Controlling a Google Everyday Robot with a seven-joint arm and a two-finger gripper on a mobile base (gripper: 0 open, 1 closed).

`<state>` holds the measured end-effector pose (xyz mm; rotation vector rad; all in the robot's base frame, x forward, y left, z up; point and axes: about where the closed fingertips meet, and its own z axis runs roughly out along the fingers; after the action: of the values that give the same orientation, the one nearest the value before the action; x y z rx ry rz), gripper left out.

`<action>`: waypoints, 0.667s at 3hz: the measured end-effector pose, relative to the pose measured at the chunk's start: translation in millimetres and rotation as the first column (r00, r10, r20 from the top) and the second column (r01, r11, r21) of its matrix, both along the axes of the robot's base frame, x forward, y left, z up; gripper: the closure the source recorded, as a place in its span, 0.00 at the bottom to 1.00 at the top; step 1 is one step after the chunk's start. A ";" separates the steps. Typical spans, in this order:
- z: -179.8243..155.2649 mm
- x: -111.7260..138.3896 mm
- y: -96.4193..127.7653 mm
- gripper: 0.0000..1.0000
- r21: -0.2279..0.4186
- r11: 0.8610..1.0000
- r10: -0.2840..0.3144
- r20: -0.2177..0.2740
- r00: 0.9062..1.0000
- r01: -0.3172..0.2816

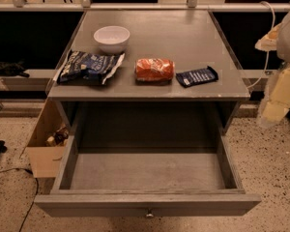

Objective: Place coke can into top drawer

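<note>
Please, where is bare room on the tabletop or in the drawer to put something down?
The open top drawer is bare inside. The tabletop is free behind the coke can and bar wrapper, right of the bowl. The front strip is crowded: chip bag, can, wrapper. The gripper hangs off the table's right side.

The grey table carried four things. A white bowl stood at the back left, with a chip bag in front of it. The coke can lay on its side near the front edge, a dark-blue bar wrapper just to its right. The gripper hung beyond the table's right side.
</note>
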<state>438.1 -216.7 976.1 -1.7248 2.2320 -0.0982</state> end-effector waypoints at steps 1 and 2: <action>0.0 0.0 0.0 0.00 0.000 1.000 0.000 0.000 1.000 0.000; -0.7 6.4 3.6 0.00 0.016 1.000 0.005 0.005 1.000 -0.005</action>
<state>444.5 -213.1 975.5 -1.7193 2.2190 -0.0829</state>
